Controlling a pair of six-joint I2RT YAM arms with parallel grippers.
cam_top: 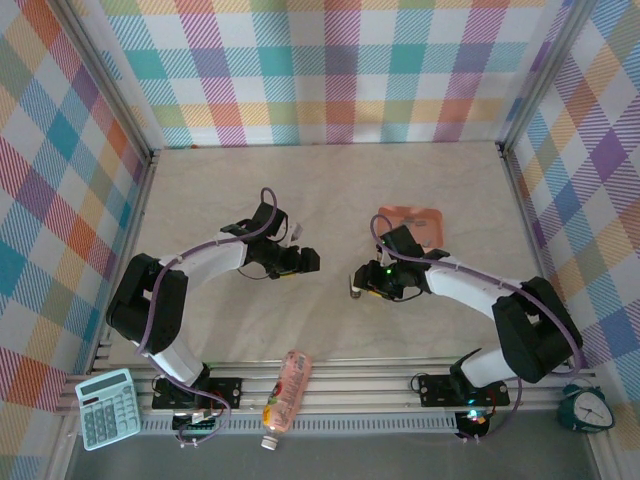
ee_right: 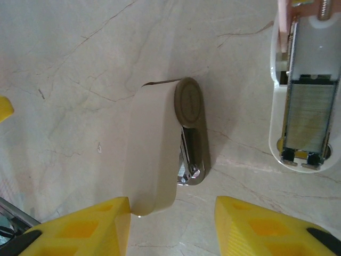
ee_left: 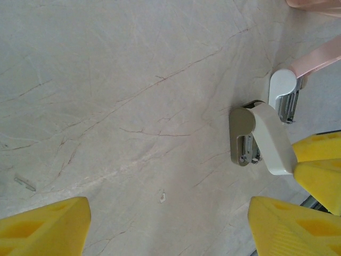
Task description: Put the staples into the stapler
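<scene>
Staples [ee_right: 309, 109] lie as a grey strip in the open channel of the white stapler [ee_right: 276, 122], just beside the beige stapler [ee_right: 157, 149] on the table [ee_right: 69, 80]. Your right gripper [ee_right: 171, 202] has its jaws part open, with the beige stapler's end between them. Your left gripper [ee_left: 168, 205] gapes wide, holding nothing, near a loose staple bit [ee_left: 25, 184].

Stapler [ee_right: 160, 144] on table [ee_right: 74, 64], near tray [cam_top: 424, 214]
</scene>
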